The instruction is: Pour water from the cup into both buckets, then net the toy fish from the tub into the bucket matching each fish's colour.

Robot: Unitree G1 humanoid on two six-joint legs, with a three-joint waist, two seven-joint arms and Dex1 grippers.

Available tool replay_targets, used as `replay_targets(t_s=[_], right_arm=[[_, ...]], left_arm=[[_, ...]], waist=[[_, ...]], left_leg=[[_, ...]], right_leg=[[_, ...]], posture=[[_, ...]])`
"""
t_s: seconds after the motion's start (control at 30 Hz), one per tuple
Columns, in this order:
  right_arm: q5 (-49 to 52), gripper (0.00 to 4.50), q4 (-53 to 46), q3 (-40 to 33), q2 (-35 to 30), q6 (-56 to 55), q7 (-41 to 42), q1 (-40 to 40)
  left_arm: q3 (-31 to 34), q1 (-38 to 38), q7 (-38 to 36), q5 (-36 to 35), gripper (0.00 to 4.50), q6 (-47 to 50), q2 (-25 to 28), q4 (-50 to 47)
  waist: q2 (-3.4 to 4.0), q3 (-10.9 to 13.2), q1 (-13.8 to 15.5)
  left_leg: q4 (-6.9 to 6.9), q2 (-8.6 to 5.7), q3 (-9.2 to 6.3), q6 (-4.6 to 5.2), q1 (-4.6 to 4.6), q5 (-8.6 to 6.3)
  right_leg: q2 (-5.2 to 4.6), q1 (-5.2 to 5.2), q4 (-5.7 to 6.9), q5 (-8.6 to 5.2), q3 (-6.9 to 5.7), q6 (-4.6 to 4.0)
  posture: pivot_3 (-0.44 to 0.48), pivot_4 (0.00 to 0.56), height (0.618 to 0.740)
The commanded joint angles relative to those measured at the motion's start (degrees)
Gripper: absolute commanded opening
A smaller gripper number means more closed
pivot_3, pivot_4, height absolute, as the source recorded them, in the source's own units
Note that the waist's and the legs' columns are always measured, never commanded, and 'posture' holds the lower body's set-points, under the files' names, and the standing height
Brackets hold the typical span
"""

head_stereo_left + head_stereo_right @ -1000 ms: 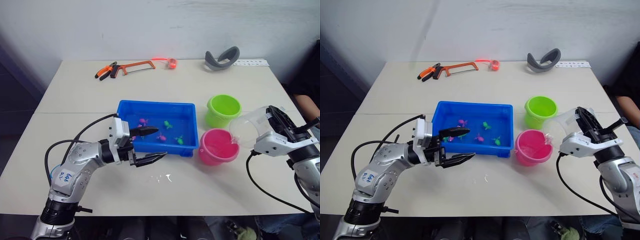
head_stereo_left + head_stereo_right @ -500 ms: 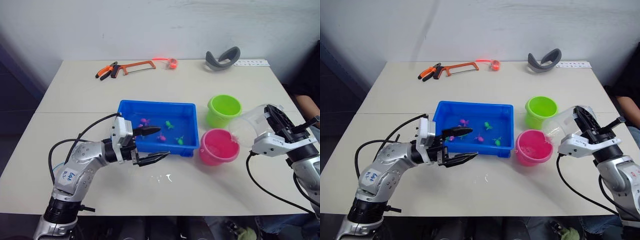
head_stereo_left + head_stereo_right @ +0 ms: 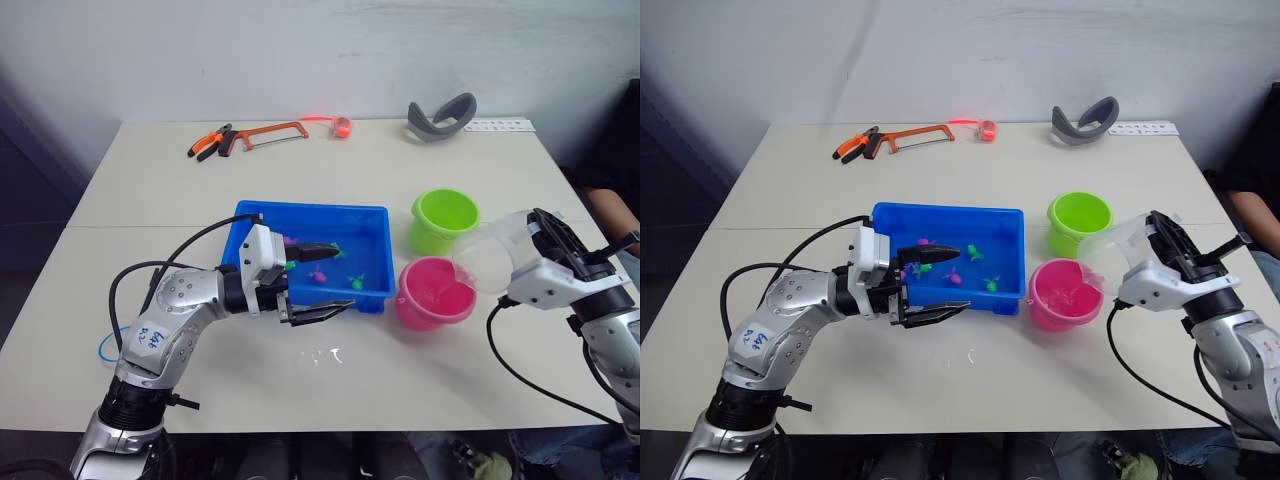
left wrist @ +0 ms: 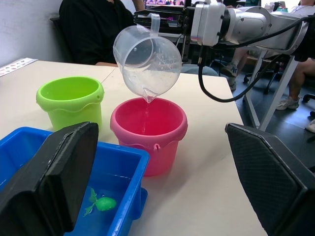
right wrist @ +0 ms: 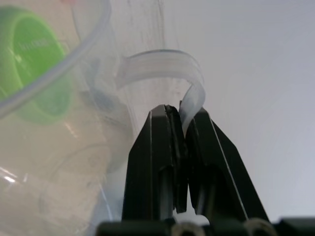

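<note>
Over the desk [image 3: 420, 380], my right jaws [image 5: 181, 114] pinch the light, slippery cup [image 4: 147, 61] by its thin handle, pouring into the pink bucket [image 3: 432, 293]; left jaws [image 3: 325, 280] gape wide.

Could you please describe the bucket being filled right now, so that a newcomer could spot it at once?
Start at the blue tub in the middle of the table. Two buckets stand just off its right end; take the nearer one, the pink bucket, under the tilted clear cup. Its neighbour, the green bucket, stands farther back.

Clear cup [image 4: 146, 63], hot pink bucket [image 4: 148, 132], lime green bucket [image 4: 70, 101], bright blue tub [image 3: 372, 222], black fingers [image 4: 49, 182], cream tabletop [image 3: 150, 190].
</note>
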Motion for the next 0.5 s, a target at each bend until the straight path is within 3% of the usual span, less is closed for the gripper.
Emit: replay_targets(t_s=[0.03,0.2,0.5], right_arm=[[12.36,0.05,-2.21,-2.40,1.80,6.14,5.55,-0.66],[28.07,0.05,-4.40,-4.97,4.05,18.12,12.86,-1.59],[38.78,0.05,-4.96,-9.19,3.08,34.14,13.39,-7.84]], left_arm=[[2.19,1.30,0.44,-1.86,4.50,0.43,-0.03,-0.48],[3.29,1.96,-0.07,-1.63,4.50,0.15,0.42,0.54],[3.76,2.21,0.28,-1.12,4.50,-0.36,-0.03,1.00]], waist=[[0.00,0.00,0.05],[-0.02,0.01,0.11],[-0.01,0.01,0.02]], left_leg=[[0.00,0.00,-0.01,0.00,0.00,0.00],[0.03,-0.02,-0.05,0.05,-0.02,0.01],[0.01,-0.03,-0.06,0.09,-0.03,-0.01]], right_leg=[[-0.01,0.00,0.01,0.00,0.00,0.00],[-0.08,0.01,0.03,0.00,-0.02,0.00],[-0.12,-0.01,0.05,0.00,-0.03,0.00]], posture=[[0.000,0.150,0.740],[0.000,0.150,0.740],[0.000,0.150,0.740]])
